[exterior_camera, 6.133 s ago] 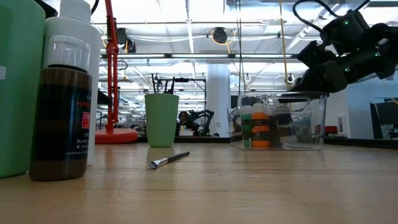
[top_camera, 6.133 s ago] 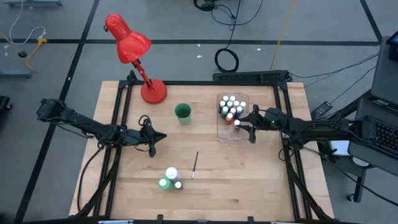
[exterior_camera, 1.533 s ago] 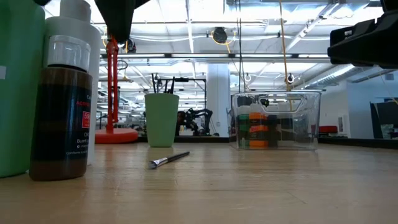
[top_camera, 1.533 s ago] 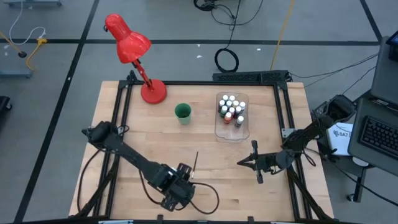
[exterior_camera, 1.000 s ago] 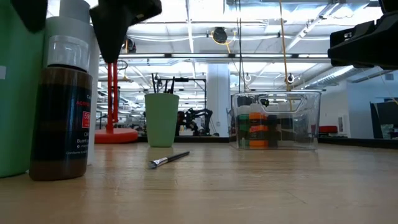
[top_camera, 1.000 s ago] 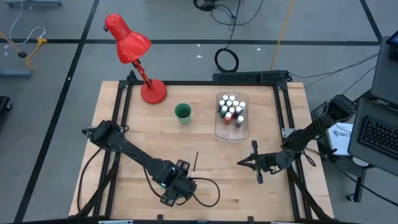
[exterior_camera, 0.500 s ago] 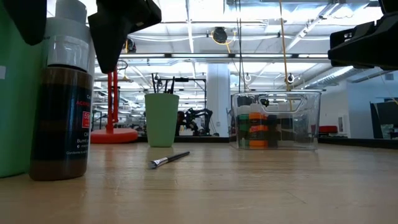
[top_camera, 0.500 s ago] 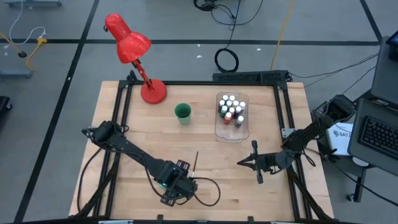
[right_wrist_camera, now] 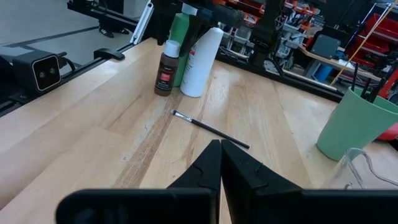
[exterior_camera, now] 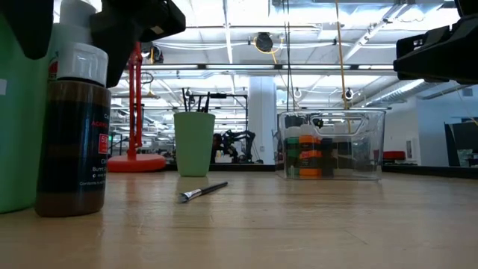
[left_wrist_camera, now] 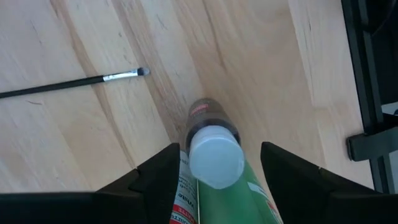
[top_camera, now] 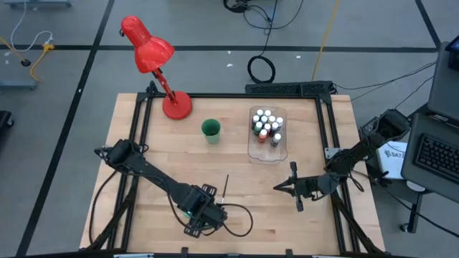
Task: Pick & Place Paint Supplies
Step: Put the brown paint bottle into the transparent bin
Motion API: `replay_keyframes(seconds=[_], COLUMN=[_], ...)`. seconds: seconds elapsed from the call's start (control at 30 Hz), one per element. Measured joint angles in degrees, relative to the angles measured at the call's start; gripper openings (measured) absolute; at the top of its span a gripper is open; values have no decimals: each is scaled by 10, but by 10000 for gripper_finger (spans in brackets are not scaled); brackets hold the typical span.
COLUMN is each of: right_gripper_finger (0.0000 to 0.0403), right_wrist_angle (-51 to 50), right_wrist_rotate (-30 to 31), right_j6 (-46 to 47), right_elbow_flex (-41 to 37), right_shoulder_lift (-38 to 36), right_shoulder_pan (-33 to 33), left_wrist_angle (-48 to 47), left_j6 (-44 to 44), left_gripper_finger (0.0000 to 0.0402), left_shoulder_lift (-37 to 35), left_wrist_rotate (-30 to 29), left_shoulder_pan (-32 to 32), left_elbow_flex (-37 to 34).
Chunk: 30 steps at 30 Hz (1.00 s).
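The left end effector point(left_wrist_camera: 214, 163) stands over the small brown bottle with its fingers point(left_wrist_camera: 163, 171) spread either side of the white cap, not clamped. That bottle stands beside a white bottle point(right_wrist_camera: 201, 53) and a green bottle, near the brush point(top_camera: 224, 189). The right end effector point(right_wrist_camera: 221, 148) waits clenched and empty, beyond the brush.

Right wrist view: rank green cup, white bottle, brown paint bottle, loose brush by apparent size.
1. green cup, largest, though nearer the camera and cut off by the frame edge.
2. white bottle, tall among the far trio.
3. brown paint bottle, shorter and slimmer, beside it.
4. brush, long but thinnest; smallest by area.
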Motion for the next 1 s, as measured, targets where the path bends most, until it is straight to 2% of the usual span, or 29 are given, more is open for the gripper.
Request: replay_keyframes(seconds=[0.27, 0.47, 0.77, 0.9, 1.0], right_gripper_finger=[4, 4, 4, 4, 4], right_wrist_angle=[0, 0, 0, 0, 0], right_wrist_rotate=[0, 0, 0, 0, -2], right_j6=[0, 0, 2, 4, 4], right_elbow_flex=[0, 0, 0, 0, 0], right_shoulder_lift=[0, 0, 0, 0, 0], right_shoulder_pan=[0, 0, 0, 0, 0], left_wrist_angle=[5, 12, 15, -46, -78], left_j6=[12, 59, 98, 118, 150], left_gripper_finger=[175, 98, 95, 95, 95], left_shoulder_lift=[0, 0, 2, 2, 2], left_wrist_rotate=[-14, -12, 19, 38, 1], left_shoulder_pan=[0, 1, 31, 47, 62], left_elbow_flex=[0, 0, 23, 89, 166])
